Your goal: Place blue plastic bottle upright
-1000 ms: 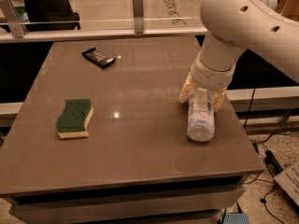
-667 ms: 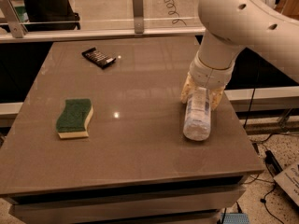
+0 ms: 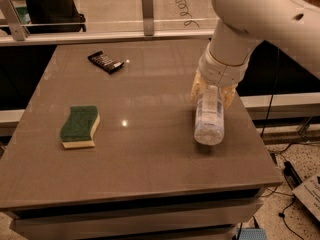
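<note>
The blue plastic bottle (image 3: 209, 121) is over the right part of the counter (image 3: 150, 149). It slants down from the tool (image 3: 213, 94), base toward the camera, and the tool's two yellowish fingers (image 3: 197, 88) are clamped on its upper end. It is clear, bluish plastic with a pale label.

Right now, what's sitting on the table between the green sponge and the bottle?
Nothing: in the camera view, only bare table separates the sponge from the bottle, which the pincer grips at its far end near the right edge.
</note>
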`<action>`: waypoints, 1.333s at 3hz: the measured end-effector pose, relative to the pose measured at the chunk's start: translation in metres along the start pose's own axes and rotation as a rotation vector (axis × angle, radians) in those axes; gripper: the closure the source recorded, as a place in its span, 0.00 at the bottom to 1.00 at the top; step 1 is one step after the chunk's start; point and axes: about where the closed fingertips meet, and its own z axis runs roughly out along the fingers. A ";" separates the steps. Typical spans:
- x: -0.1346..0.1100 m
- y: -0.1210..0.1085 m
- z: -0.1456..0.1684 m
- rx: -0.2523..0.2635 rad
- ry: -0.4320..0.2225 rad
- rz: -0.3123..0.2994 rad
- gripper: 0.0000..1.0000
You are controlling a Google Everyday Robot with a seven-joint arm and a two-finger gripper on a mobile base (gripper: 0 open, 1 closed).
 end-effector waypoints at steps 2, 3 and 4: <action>-0.016 -0.046 -0.045 0.200 0.074 -0.288 1.00; -0.029 -0.061 -0.070 0.333 0.106 -0.426 1.00; -0.033 -0.062 -0.072 0.342 0.114 -0.505 1.00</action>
